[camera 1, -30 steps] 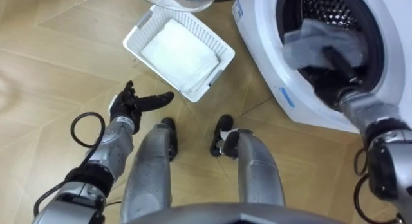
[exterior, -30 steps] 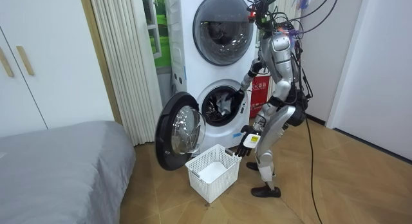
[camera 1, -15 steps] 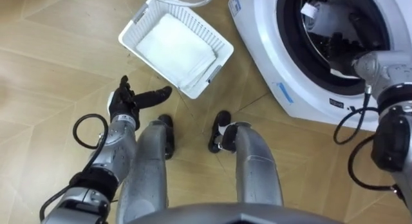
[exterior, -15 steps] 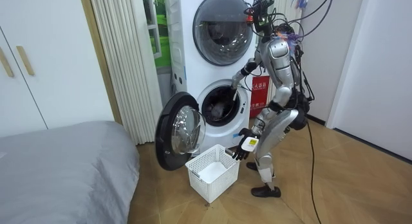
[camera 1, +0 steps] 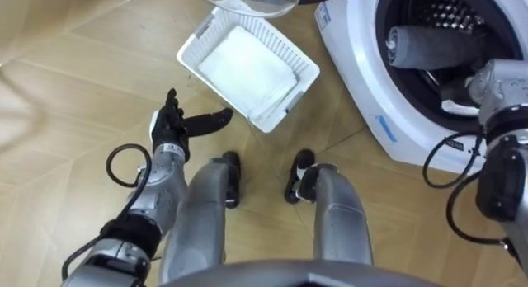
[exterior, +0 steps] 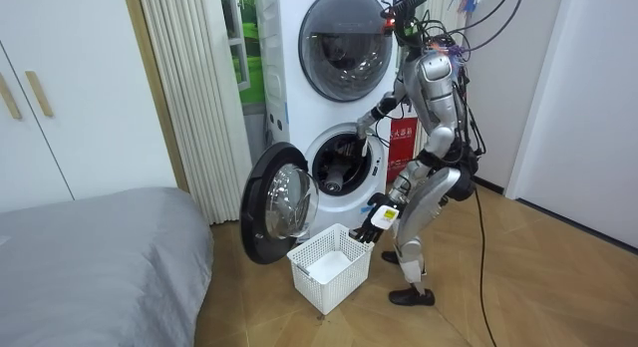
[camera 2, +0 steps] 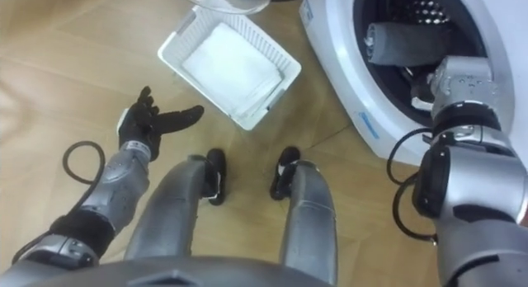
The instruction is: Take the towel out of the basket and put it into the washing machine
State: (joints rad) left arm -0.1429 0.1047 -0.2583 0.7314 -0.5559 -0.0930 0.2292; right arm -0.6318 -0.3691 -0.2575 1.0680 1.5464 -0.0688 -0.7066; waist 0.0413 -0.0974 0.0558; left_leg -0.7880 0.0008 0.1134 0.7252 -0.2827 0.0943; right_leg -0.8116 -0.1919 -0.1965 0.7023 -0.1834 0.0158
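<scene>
This is a room in a home, a bedroom with a laundry corner. A white front-loading washing machine [camera 1: 356, 68] stands on the wooden parquet floor [camera 1: 74, 97], with a second white machine [exterior: 344, 33] stacked on it. Near them are a white slotted plastic basket [camera 1: 200, 30], a bed with a grey cover [exterior: 100, 252], tall white cupboard doors [exterior: 70, 108] and a pale pleated curtain [exterior: 189, 98].
</scene>
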